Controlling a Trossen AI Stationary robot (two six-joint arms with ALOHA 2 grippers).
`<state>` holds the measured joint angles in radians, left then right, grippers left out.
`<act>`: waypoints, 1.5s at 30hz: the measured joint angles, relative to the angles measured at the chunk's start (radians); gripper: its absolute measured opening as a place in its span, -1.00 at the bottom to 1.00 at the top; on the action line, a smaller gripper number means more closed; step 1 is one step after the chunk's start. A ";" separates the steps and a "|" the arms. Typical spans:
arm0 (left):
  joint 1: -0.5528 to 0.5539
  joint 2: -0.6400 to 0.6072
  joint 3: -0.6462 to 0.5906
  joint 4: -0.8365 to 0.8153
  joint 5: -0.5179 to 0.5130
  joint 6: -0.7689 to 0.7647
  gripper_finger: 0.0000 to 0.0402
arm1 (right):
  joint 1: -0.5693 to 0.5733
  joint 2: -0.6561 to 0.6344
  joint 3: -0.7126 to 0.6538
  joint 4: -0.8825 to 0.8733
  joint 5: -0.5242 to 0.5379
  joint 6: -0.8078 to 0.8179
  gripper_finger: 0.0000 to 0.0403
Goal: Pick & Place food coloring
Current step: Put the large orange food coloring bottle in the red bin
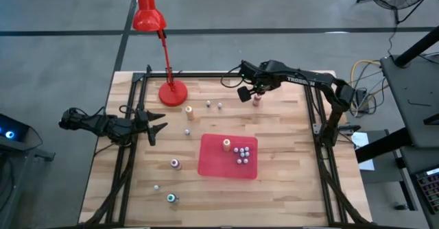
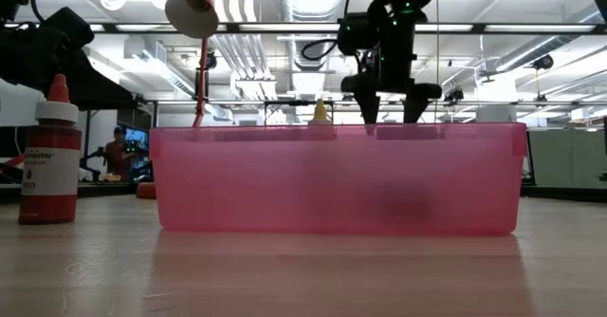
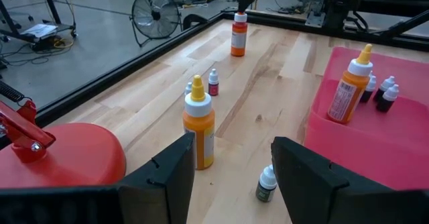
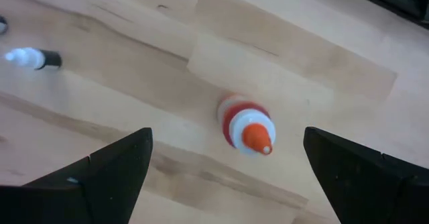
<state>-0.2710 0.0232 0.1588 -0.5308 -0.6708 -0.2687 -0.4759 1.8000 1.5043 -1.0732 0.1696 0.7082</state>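
Observation:
The food coloring bottles are scattered on the wooden table. A tall one with an orange tip and a red-and-white body (image 4: pixel 247 129) stands upright near the far edge (image 1: pixel 256 100). My right gripper (image 4: pixel 228 147) hovers over it, pointing down and open, with one finger on each side and clear of it (image 2: pixel 389 103). Another tall orange bottle (image 1: pixel 226 145) and several tiny ones (image 1: pixel 241 153) stand in the red tray (image 1: pixel 209 164). My left gripper (image 3: pixel 231 174) waits open at the table's left (image 1: pixel 154 127), to the left of a yellow-capped orange bottle (image 3: pixel 200 127) and a tiny bottle (image 3: pixel 267 184).
A red desk lamp stands on its base (image 1: pixel 172 92) at the far left, its head (image 1: pixel 145 11) beyond the table. Loose bottles (image 1: pixel 175 163) stand on the table at the left (image 1: pixel 189 110), left of the tray and near the front (image 1: pixel 171 198). A black frame rail (image 1: pixel 206 74) edges the table.

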 joint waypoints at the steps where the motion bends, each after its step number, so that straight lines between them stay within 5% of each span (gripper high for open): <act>1: 0.000 0.000 0.000 0.000 0.000 0.000 -0.15 | 0.000 0.000 -0.010 0.011 0.001 0.000 0.89; 23: 0.000 0.000 0.000 0.000 0.000 0.000 -0.15 | -0.022 0.002 -0.174 0.177 -0.048 0.009 0.86; 45: 0.000 0.000 0.000 0.000 0.000 0.000 -0.15 | -0.035 0.002 -0.196 0.189 -0.039 -0.001 0.04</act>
<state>-0.2708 0.0233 0.1587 -0.5309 -0.6704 -0.2685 -0.5106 1.8019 1.3086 -0.8837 0.1303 0.7071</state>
